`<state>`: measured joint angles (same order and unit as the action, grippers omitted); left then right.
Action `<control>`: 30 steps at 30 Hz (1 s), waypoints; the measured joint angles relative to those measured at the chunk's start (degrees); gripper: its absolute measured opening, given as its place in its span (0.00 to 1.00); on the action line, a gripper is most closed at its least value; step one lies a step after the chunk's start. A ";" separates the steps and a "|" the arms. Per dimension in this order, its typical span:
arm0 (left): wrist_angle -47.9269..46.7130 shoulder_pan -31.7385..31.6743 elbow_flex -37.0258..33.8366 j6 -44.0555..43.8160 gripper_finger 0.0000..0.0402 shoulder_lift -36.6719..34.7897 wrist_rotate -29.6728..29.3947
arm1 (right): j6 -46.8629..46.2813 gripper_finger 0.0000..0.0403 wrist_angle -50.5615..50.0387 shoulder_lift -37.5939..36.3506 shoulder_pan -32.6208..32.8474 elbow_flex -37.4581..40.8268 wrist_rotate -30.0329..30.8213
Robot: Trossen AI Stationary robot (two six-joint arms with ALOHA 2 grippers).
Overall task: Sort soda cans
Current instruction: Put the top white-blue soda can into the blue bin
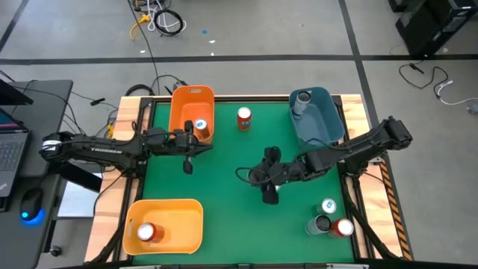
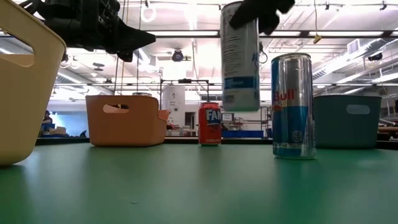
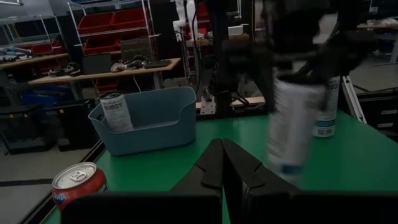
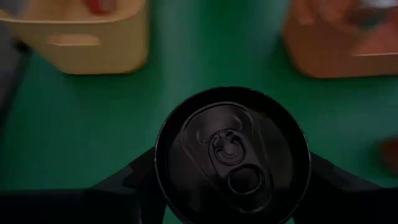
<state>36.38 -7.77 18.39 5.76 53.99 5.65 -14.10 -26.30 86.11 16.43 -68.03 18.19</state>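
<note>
- The right gripper (image 1: 270,179) hangs over mid-table with its fingers closed round a can (image 4: 231,155), grasped from above and lifted clear, presumably for carrying to a bin.
- The left gripper (image 1: 187,149), fingers shut and empty, waits beside the orange bin (image 1: 179,119).
- The right wrist view shows the can's dark lid; the low view shows its pale side, off the table.

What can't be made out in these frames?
Held can label: right wrist view shows only its top; left wrist view blurs it.
Can in orange bin: too small for colour in high view; bin wall hides it in low view.
Right gripper fingertips: hidden beneath the can, right wrist view.
</note>
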 joint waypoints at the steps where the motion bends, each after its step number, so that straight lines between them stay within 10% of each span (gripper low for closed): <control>1: -0.02 0.00 0.00 0.00 0.00 0.01 0.00 | 0.48 0.60 -3.36 -0.23 -0.20 -1.81 1.74; 14: 0.18 -0.02 0.00 1.60 0.00 0.01 -0.11 | -2.62 0.60 -30.05 -10.69 -7.81 -11.28 15.01; 30: 0.18 -0.02 0.00 1.68 0.00 0.01 -0.45 | -7.43 0.60 -24.11 -32.97 -25.82 14.11 16.87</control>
<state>36.56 -7.79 18.39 7.44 54.00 5.20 -21.53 -50.41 53.14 -9.39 -53.93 35.05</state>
